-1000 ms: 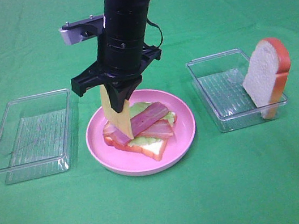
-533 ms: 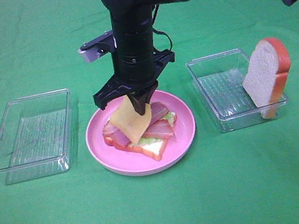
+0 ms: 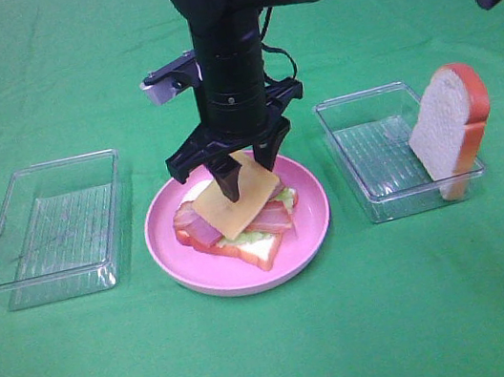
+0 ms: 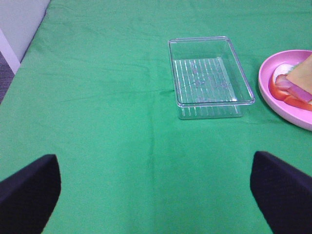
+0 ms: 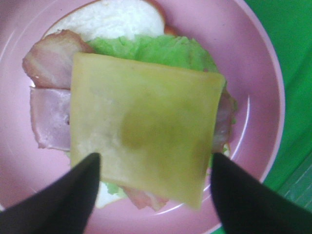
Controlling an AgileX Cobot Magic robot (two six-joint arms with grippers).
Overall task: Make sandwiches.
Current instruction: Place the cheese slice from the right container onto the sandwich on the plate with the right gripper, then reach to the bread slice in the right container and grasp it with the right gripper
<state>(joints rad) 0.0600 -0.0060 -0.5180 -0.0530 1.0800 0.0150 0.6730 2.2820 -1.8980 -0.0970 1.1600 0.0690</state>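
Presently the right end effector (image 3: 242,173) hangs just above the cheese square (image 5: 144,129) with jaws parted and gripping nothing; the cheese lies on the bacon, lettuce and bottom slice on the pink plate (image 3: 312,227). The remaining bread slice (image 3: 450,128), leaning upright in the right-hand tray (image 3: 360,137), appears light and stiff, best pinched across its flat faces near the upper crust. The left end effector (image 4: 156,195) is spread wide and empty above the bench.
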